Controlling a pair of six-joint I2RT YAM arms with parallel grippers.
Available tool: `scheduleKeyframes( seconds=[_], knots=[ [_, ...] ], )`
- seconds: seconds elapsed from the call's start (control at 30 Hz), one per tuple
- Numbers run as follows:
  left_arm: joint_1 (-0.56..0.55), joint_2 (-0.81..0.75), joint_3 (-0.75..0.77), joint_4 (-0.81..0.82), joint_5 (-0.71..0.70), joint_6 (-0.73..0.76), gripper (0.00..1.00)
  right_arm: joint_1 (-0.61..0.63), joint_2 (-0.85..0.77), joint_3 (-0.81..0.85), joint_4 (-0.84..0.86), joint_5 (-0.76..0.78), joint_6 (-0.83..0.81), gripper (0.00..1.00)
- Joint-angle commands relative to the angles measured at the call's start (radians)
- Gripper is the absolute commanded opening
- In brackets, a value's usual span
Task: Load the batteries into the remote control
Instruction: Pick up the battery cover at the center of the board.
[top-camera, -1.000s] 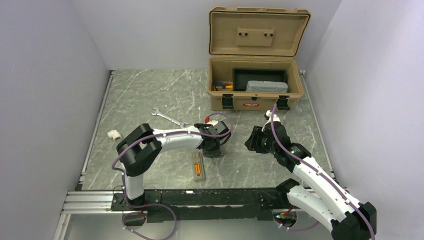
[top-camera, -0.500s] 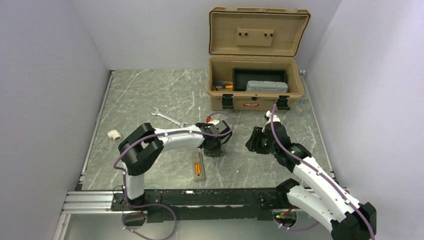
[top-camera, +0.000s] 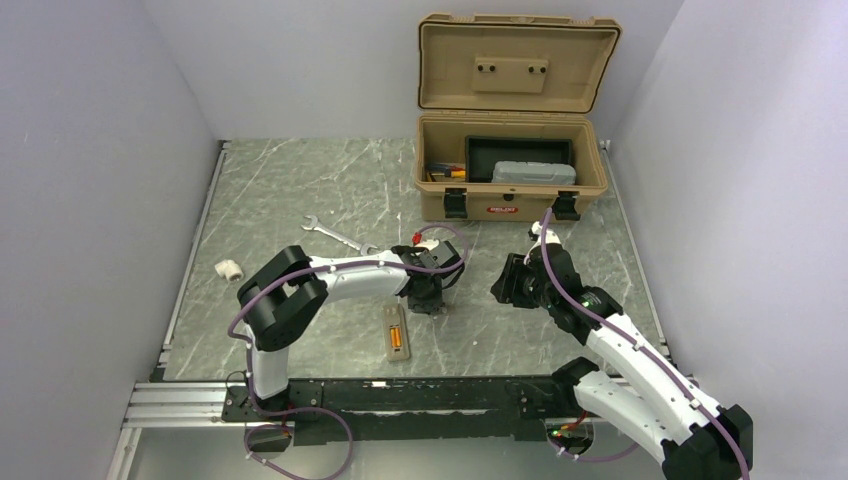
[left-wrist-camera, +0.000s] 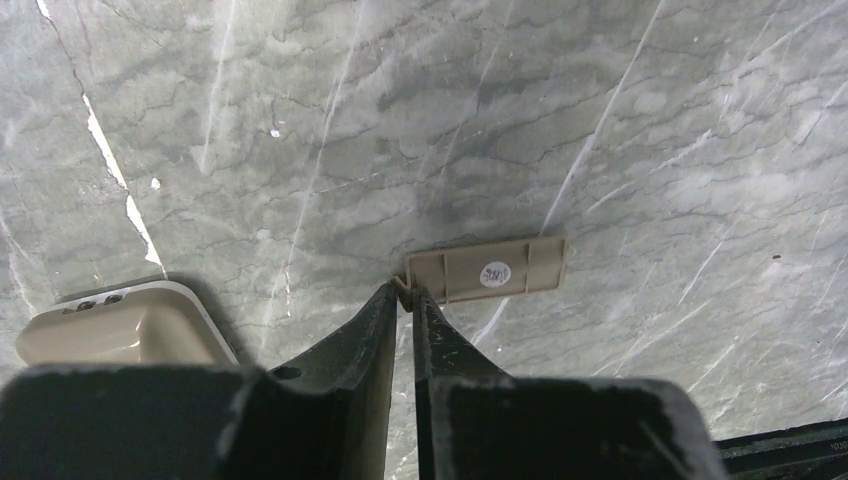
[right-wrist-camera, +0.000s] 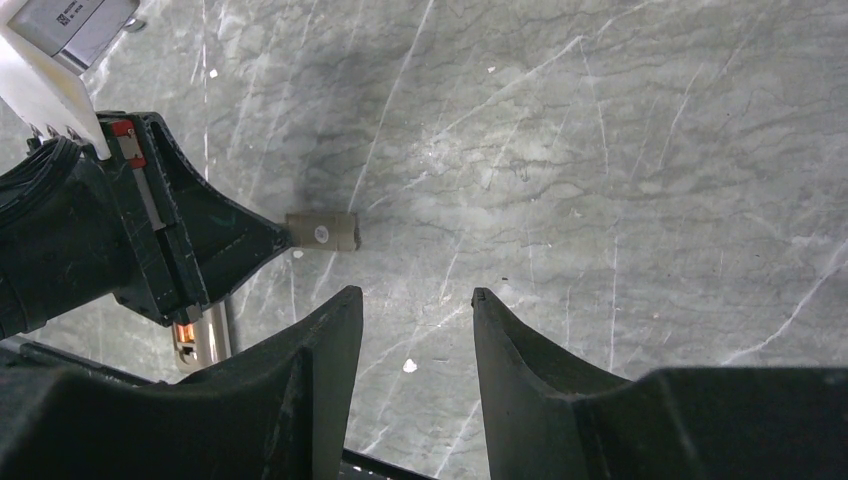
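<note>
Where they gaped, left jaws pinch battery cover (left-wrist-camera: 485, 270).

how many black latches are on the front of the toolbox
2. The left latch sits at the left end of the toolbox front wall, the right latch at its right end. None seems hidden.

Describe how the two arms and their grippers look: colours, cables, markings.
Both the left arm and right arm have white links, bulky black joints and a purple cable running along them. The left gripper and right gripper are matte black with tapered fingers. A small red tab sits on the left gripper's body.
</note>
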Motion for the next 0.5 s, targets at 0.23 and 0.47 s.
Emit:
scheduleKeyframes(
  seconds=[0.23, 0.47],
  knots=[
    [-0.006, 0.007, 0.003, 0.002, -0.028, -0.011, 0.09, -0.004, -0.020, 0.004, -0.002, -0.010, -0.013, 0.47],
    [-0.006, -0.002, 0.013, -0.006, -0.035, -0.002, 0.05, -0.005, -0.020, -0.003, 0.008, -0.010, -0.024, 0.48]
  ],
)
